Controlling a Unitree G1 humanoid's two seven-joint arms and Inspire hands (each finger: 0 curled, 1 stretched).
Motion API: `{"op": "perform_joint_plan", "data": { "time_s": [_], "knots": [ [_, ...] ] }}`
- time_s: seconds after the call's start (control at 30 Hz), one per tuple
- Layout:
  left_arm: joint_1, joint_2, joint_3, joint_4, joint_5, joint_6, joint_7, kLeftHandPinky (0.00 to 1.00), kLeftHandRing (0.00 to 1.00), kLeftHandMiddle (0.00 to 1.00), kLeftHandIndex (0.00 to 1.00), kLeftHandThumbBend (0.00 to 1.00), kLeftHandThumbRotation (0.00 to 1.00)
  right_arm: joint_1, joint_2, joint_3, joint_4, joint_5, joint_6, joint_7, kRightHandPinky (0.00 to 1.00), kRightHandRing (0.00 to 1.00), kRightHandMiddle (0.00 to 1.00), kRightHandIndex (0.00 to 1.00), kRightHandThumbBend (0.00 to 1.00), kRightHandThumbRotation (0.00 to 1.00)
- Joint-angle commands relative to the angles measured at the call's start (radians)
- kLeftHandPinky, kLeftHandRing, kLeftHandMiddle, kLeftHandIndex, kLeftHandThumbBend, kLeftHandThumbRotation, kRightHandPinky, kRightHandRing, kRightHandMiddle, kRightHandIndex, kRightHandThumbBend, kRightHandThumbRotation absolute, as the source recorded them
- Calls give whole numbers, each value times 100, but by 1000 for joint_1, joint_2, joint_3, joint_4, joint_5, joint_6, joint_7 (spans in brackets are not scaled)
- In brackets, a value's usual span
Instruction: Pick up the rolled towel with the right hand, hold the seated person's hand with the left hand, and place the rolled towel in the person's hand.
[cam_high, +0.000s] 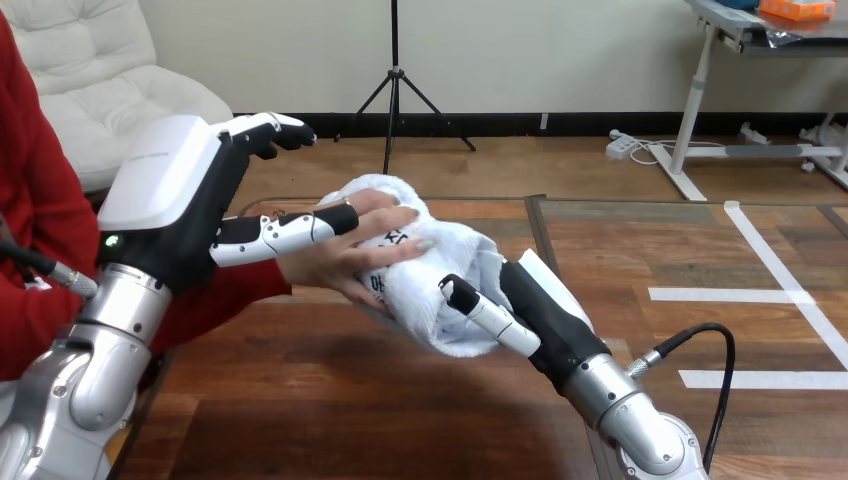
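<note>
Nearest the camera, the right hand (538, 308) comes up from the tabletop's (330, 400) near right. It's clamped on the near end of the towel (440, 255), with its thumb pressed into the cloth on the side facing us (the fingers on the far side are hidden, so I'm judging the grip from that thumb). The towel is up off the wood over the middle of the tabletop, a bit toward the far edge. Its long axis runs diagonally from the right hand's end away to the far left. The person's hand (335, 262) reaches in from the left edge and lies over the towel's far-left half, fingers draped across the top. The left hand (170, 190) is mostly open. One finger (290, 228) lies straight along the back of the person's hand, touching it but not wrapped round, and the other fingers stick out farther back, clear of it. So the towel is just right of the left hand and touching the person's palm, and I'd guess the next move is the right hand letting go. There's dark print (390, 240) on the towel, half covered by the person's fingers, so not readable.
</note>
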Motion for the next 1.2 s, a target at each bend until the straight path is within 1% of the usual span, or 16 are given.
{"op": "perform_joint_plan", "data": {
  "time_s": [0.0,0.17,0.27,0.33,0.37,0.43,0.47,0.57,0.7,0.8,0.83,0.93,1.0,1.07,1.13,1.17],
  "knots": [
    [4,-3,43,-37,-29,-7,19,61,69,73,71,76,91,-19,-6,-13,-52,25,-12,7,82,91,93,94,100,100],
    [26,-16,55,-54,-58,-13,18,59,69,72,70,76,90,-7,-10,-14,-73,23,-16,-2,82,91,93,94,100,100],
    [47,-33,65,-75,-97,-7,4,57,68,72,69,76,90,2,-11,-18,-88,29,-16,-4,82,91,93,94,100,100],
    [65,-47,72,-91,-135,-9,-5,57,69,72,69,76,89,14,-10,-24,-107,42,-15,1,83,91,92,94,100,100],
    [76,-57,77,-98,-164,-19,-10,57,69,73,69,76,89,22,-7,-30,-120,60,-14,10,83,91,92,94,100,100],
    [91,-66,81,-107,-196,-30,-16,57,69,73,69,76,88,34,-5,-36,-137,80,-11,20,83,91,92,94,100,100],
    [103,-77,84,-113,-229,-41,-23,57,69,73,69,76,88,43,-4,-39,-150,92,-9,25,83,91,92,94,100,100],
    [127,-100,91,-127,-298,-64,-41,58,70,73,69,77,87,63,-5,-45,-185,115,2,32,83,91,92,94,100,100],
    [154,-122,95,-144,-359,-86,-61,59,72,73,69,78,87,90,-8,-49,-230,137,16,38,84,91,92,94,100,100],
    [187,-153,95,-168,-426,-101,-81,61,74,74,70,82,88,119,-9,-58,-274,165,19,45,83,90,91,93,100,100],
    [193,-159,95,-173,-438,-102,-86,62,74,74,70,83,89,125,-10,-59,-284,170,22,47,83,90,91,93,100,100],
    [228,-180,90,-194,-488,-115,-111,64,76,75,71,84,90,155,-7,-66,-331,204,38,56,83,89,90,92,100,100],
    [255,-200,86,-211,-500,-120,-114,66,77,76,72,84,92,180,-7,-72,-378,247,79,80,83,89,90,92,100,100],
    [266,-211,87,-219,-504,-121,-118,68,78,77,73,86,94,193,-8,-75,-404,266,102,91,84,90,90,92,100,100],
    [288,-236,83,-230,-518,-132,-119,69,78,77,73,87,94,216,-10,-81,-444,306,128,114,85,91,90,92,100,100],
    [308,-253,77,-241,-533,-133,-123,69,78,77,73,88,94,233,-9,-86,-471,337,145,128,85,91,90,93,100,100]
  ]
}}
